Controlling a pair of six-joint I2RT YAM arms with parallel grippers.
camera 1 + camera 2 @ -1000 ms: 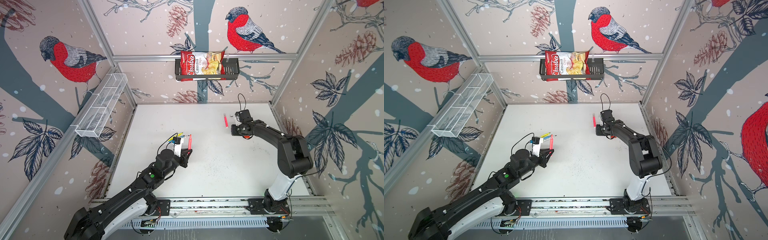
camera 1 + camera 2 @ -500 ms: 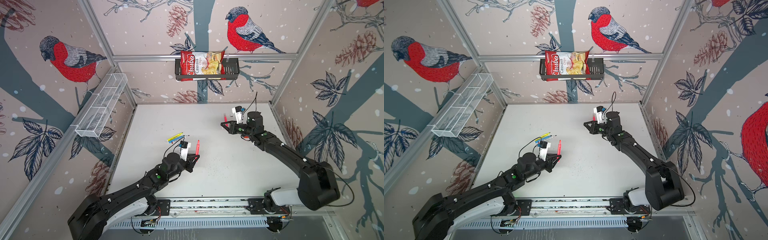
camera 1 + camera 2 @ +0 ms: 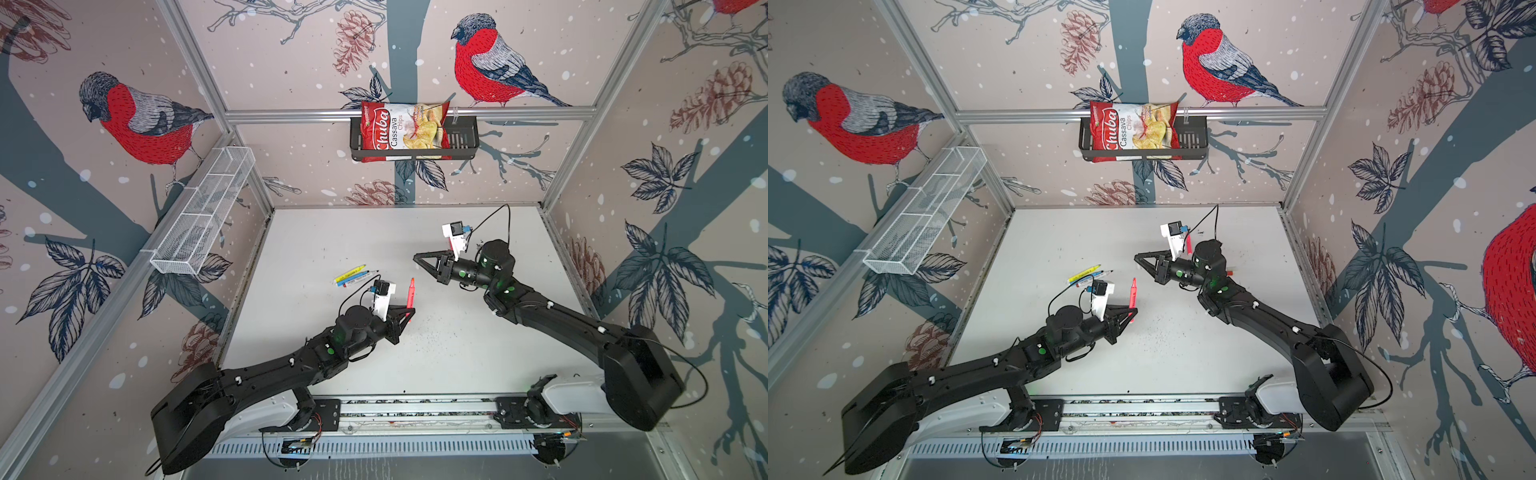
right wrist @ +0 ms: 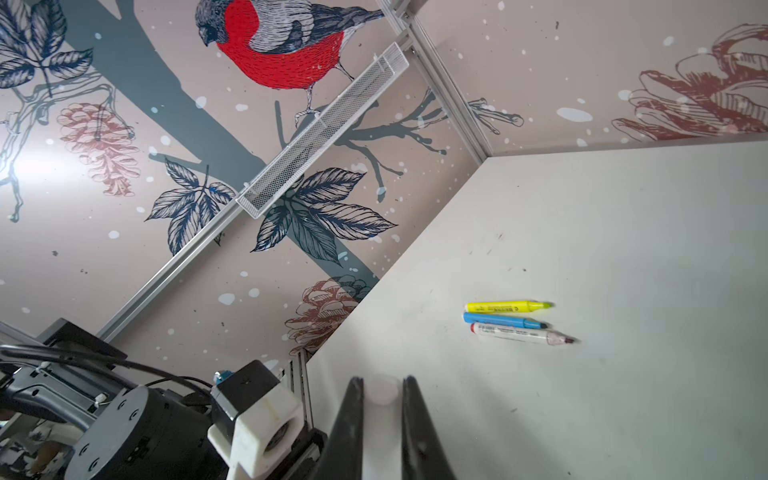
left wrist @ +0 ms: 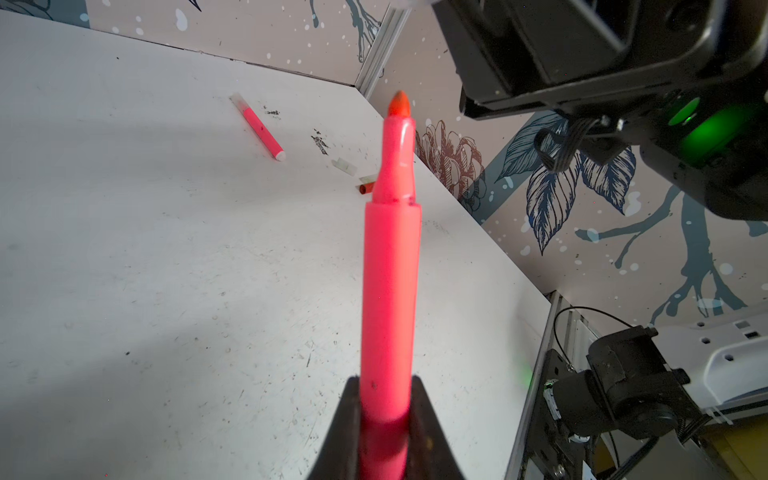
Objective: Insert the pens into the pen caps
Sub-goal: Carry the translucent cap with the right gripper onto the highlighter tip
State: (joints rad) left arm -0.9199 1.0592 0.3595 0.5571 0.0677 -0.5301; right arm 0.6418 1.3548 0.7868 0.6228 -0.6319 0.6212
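Top views both show three pens lying side by side at centre-left of the frame on the white table (image 3: 457,365): a yellow pen (image 3: 351,272), a blue pen (image 3: 353,277) and a white pen (image 3: 362,280), all with bare tips and nothing touching them. Just right of them, the left gripper (image 3: 409,312) is clamped tight on the lower end of a neon pink pen (image 3: 410,293). The pen stands nearly upright with its uncapped tip uppermost, and the left wrist view shows the barrel's base pinched between the fingers. Right of centre, the right gripper (image 3: 417,257) points toward that pen but is well apart from it. In the right wrist view its fingers are drawn in on a pale, blurred round shape that I take for a translucent cap (image 4: 381,395). The left wrist view also shows a second pink pen (image 5: 259,126) lying on the table, with a loose clear cap (image 5: 345,165) and a red cap (image 5: 368,188) near it. The step in hand looks like bringing pen and cap together in mid-air. Next, the cap's open mouth must be lined up with the pen's tip and pushed straight along the barrel. I cannot tell which way the cap faces.
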